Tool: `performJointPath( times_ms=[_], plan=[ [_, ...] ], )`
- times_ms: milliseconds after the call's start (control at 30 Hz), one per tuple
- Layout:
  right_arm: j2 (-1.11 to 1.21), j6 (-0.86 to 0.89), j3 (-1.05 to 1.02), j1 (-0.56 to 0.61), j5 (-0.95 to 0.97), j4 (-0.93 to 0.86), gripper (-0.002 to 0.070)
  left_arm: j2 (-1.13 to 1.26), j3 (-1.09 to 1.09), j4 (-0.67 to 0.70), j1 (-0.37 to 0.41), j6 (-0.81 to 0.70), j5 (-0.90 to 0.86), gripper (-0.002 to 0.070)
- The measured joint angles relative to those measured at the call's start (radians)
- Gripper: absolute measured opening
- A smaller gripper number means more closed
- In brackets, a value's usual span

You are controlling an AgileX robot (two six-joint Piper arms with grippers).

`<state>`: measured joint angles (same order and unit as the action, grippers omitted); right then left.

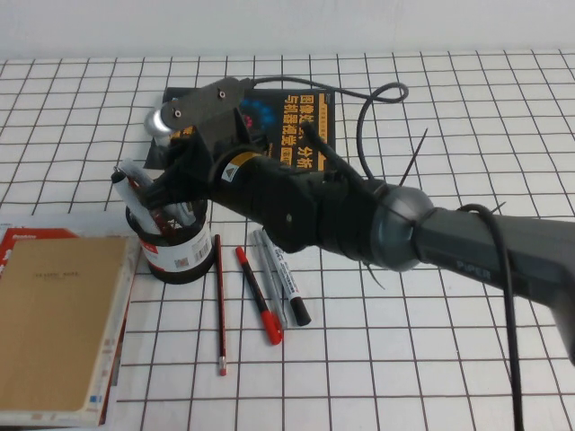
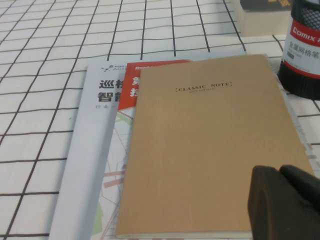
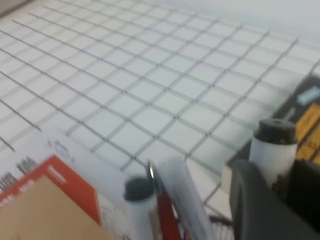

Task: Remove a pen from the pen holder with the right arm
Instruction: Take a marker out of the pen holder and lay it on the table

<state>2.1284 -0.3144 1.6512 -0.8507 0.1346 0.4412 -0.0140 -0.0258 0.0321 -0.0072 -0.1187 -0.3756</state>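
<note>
The high camera looks down from 6 o'clock over the whole tabletop (image 1: pixel 431 359). The left wrist camera, low at 8 o'clock, faces 12 across the notebook (image 2: pixel 210 150) toward the pen holder (image 2: pixel 305 50). The right wrist camera, tight against a white pen (image 3: pixel 272 150), faces between 10 and 11 o'clock and shares the notebook's corner.

A black pen holder (image 1: pixel 180 256) with a red-white label, a white, black-capped pen (image 3: pixel 272 150), a tan notebook (image 1: pixel 54 323), a black-gridded white table (image 1: pixel 404 359).
</note>
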Motion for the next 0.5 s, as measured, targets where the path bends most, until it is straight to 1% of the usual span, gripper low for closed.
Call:
performJointPath(
  times_ms=[233, 333, 500],
  plan=[
    [-0.15, 0.0, 0.0, 0.002, -0.068, -0.06, 0.0118, 0.0, 0.0, 0.0, 0.0, 0.0, 0.0, -0.0004],
    [-0.224, 0.0, 0.0, 0.002, -0.135, -0.089, 0.0118, 0.0, 0.0, 0.0, 0.0, 0.0, 0.0, -0.0004],
    [-0.339, 0.019, 0.0, 0.019, -0.381, -0.11, 0.0118, 0.0, 0.0, 0.0, 0.0, 0.0, 0.0, -0.0004]
  ],
)
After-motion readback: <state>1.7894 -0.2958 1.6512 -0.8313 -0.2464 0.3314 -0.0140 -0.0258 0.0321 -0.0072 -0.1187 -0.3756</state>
